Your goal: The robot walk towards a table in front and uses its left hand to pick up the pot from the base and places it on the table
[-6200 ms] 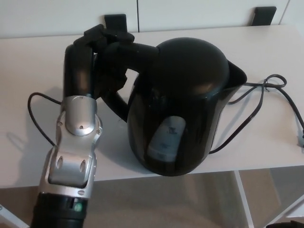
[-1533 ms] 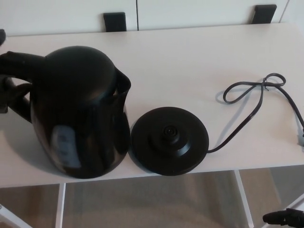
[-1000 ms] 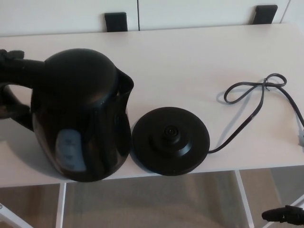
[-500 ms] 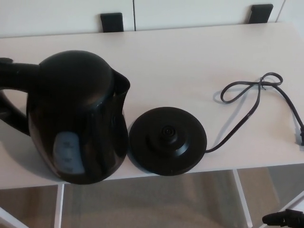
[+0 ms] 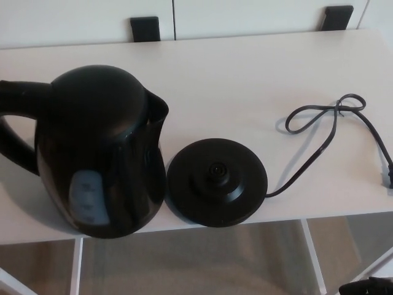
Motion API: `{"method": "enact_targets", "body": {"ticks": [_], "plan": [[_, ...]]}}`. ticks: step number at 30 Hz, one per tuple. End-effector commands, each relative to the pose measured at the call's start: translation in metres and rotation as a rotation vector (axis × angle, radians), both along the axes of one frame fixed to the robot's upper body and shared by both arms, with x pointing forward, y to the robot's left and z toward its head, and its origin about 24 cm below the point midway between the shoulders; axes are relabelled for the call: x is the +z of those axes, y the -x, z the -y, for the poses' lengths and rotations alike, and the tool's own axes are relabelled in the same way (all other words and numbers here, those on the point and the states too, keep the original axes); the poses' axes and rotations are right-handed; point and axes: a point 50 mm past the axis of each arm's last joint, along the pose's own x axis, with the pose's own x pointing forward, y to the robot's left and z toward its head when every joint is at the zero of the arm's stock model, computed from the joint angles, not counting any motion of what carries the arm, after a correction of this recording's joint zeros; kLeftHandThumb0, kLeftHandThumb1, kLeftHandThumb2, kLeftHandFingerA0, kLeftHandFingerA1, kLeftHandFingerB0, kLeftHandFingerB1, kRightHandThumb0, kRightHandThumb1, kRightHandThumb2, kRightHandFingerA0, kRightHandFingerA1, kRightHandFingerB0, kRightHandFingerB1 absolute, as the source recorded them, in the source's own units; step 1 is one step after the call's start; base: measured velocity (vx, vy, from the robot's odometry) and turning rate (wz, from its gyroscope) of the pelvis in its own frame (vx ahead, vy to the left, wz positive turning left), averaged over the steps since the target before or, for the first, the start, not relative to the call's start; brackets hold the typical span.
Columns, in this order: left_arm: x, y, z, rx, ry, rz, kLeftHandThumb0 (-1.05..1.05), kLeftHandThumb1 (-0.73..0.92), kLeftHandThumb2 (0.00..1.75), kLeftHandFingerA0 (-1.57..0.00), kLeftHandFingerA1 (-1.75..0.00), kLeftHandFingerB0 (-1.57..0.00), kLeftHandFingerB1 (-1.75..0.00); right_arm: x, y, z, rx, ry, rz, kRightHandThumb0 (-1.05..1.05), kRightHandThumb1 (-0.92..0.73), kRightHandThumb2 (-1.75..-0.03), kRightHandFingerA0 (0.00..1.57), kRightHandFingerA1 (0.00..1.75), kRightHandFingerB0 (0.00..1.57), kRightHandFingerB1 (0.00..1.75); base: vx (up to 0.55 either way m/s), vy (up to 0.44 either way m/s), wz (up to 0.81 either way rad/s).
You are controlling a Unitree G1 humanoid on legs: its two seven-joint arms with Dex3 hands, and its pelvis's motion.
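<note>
The black pot, an electric kettle (image 5: 101,153), stands upright on the white table (image 5: 245,80) at the left. Its handle (image 5: 15,132) points to the left edge of the picture and its spout faces right. The round black base (image 5: 216,181) lies bare just to the right of the kettle, near the table's front edge, almost touching it. My left hand does not show. A small black part of my right hand (image 5: 368,287) shows at the bottom right corner, below the table's level.
The base's black cord (image 5: 325,132) loops across the right side of the table to the right edge. Two black brackets (image 5: 144,27) sit at the table's back edge against the white wall. Floor shows below the front edge.
The left hand, still partly seen at the kettle's handle a second ago, has left the picture. The kettle stands where it was. The right hand is still in the corner.
</note>
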Motion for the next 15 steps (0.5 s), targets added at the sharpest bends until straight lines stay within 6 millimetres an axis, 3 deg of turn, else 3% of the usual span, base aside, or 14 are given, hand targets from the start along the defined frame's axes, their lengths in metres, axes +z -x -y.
{"method": "enact_targets", "body": {"ticks": [1, 8, 11, 12, 13, 14, 15], "plan": [[0.010, 0.027, -0.026, 0.048, 0.035, 0.043, -0.64, 0.36, 0.67, 0.00, 0.00, 0.00, 0.00, -0.002, 0.009, 0.006, 0.001, 0.014, -0.039, -0.65, -0.39, -0.62, 0.86, 0.73, 0.66, 0.69, 0.00, 0.000, 0.00], [-0.005, 0.070, -0.048, 0.108, 0.051, 0.003, -0.65, 0.40, 0.71, 0.00, 0.00, 0.00, 0.00, -0.005, 0.014, 0.006, 0.020, 0.033, -0.062, -0.63, -0.39, -0.63, 0.82, 0.72, 0.63, 0.67, 0.00, 0.000, 0.00], [-0.035, 0.106, -0.057, 0.179, 0.085, -0.006, -0.64, 0.40, 0.70, 0.00, 0.00, 0.00, 0.00, -0.006, 0.018, 0.008, 0.008, 0.042, -0.063, -0.65, -0.40, -0.63, 0.76, 0.72, 0.61, 0.66, 0.00, 0.000, 0.00], [-0.039, 0.109, -0.057, 0.187, 0.090, -0.005, -0.64, 0.40, 0.70, 0.00, 0.00, 0.00, 0.00, -0.006, 0.018, 0.008, 0.007, 0.045, -0.062, -0.65, -0.40, -0.63, 0.76, 0.72, 0.61, 0.66, 0.00, 0.000, 0.00], [-0.061, 0.129, -0.059, 0.265, 0.119, -0.020, -0.59, 0.38, 0.69, 0.00, 0.00, 0.00, -0.02, -0.007, 0.021, 0.007, -0.020, 0.036, -0.050, -0.65, -0.29, -0.84, 0.70, 0.79, 0.57, 0.71, 0.00, 0.000, 0.00], [-0.079, 0.145, -0.059, 0.332, 0.149, -0.028, -0.53, 0.36, 0.68, 0.00, -0.03, 0.00, -0.08, -0.009, 0.024, 0.006, -0.042, 0.030, -0.044, -0.64, -0.42, -0.64, 0.70, 0.81, 0.57, 0.68, 0.00, 0.000, 0.00], [-0.103, 0.166, -0.057, 0.423, 0.195, -0.043, -0.46, 0.32, 0.71, 0.00, -0.21, 0.00, -0.20, -0.011, 0.028, 0.005, -0.061, 0.027, -0.040, -0.70, -0.44, -0.63, 0.63, 0.87, 0.52, 0.70, 0.00, 0.000, 0.00]]}}
